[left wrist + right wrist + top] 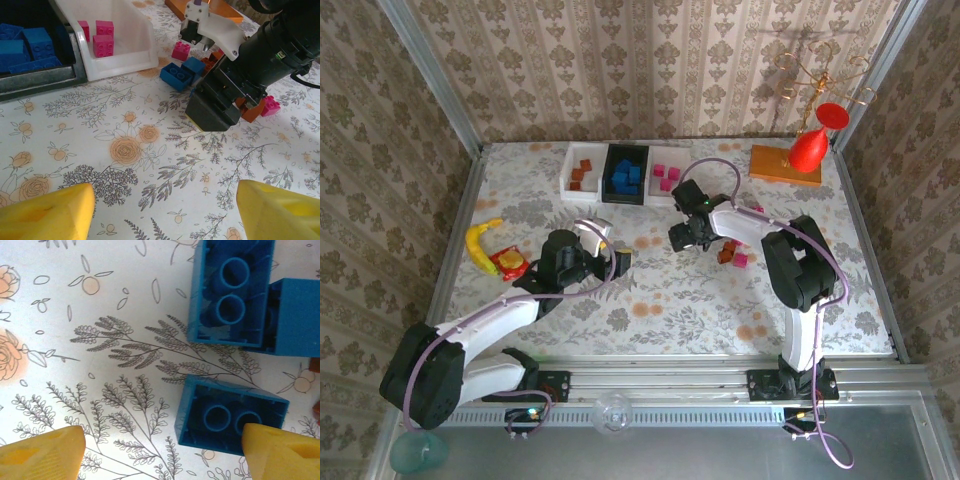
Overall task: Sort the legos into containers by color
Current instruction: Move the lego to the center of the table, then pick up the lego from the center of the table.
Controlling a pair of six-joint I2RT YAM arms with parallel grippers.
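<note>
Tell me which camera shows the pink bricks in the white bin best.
The left wrist view: the pink bricks sit close and sharp, studs visible, in the white bin. The top view shows them as tiny far-off specks.

Right gripper (pixel 160 457) gapes; three blue legos (pixel 220 415) below.

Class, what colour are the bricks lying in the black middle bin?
Blue. The bricks in the black bin show best in the left wrist view.

Right wrist view: at one o'clock the upper blue lego (pixel 232 290) runs off the top edge; at five o'clock my right fingertip (pixel 280 452) covers the lower blue lego (pixel 225 415) at its corner.
</note>
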